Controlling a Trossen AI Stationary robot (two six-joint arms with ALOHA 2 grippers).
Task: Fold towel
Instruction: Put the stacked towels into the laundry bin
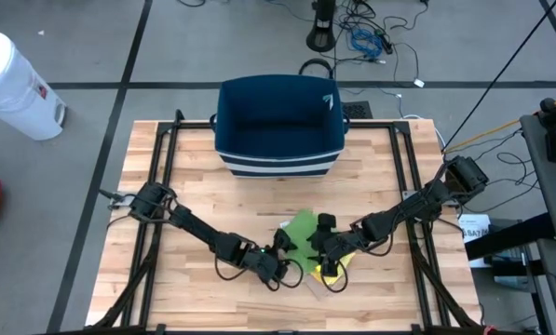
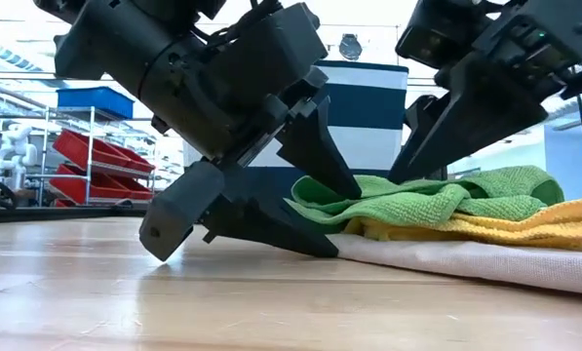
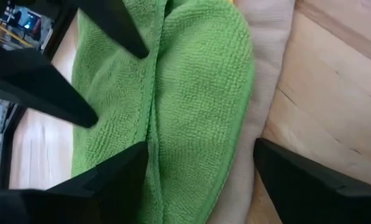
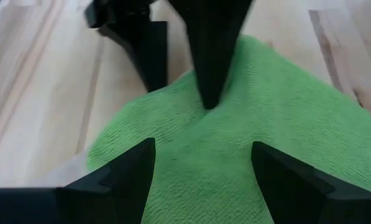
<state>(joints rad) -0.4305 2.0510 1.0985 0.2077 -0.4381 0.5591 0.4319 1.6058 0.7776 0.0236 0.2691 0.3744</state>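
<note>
- While both arms reach in from the table's left and right sides, the high view shows the left gripper [image 1: 282, 249] and the right gripper [image 1: 326, 251] meeting over a green towel [image 1: 302, 233] near the front middle of the wooden table [image 1: 389, 186]. A yellow towel [image 1: 343, 265] shows beneath the green one. A dark blue bin [image 1: 278, 126] stands well apart at the table's far edge, and a white container [image 1: 12, 84] sits on the floor off the table's left side.
- At table height, the low view shows the green towel [image 2: 417, 200] crumpled on top of the yellow towel [image 2: 524, 226], which lies on a cream cloth [image 2: 485, 261] spread flat on the table. One gripper's dark fingers [image 2: 315, 146] stand apart, one tip pressing into the green towel's edge, the other resting on the wood.
- Past the left gripper [image 3: 201, 171], the left wrist view shows its fingers set wide apart over the green towel [image 3: 197, 93], with the cream cloth [image 3: 266, 62] just beside it.
- Past the right gripper [image 4: 201, 168], the right wrist view shows its fingers likewise spread, hanging above the green towel [image 4: 260, 124], clamped on nothing.
</note>
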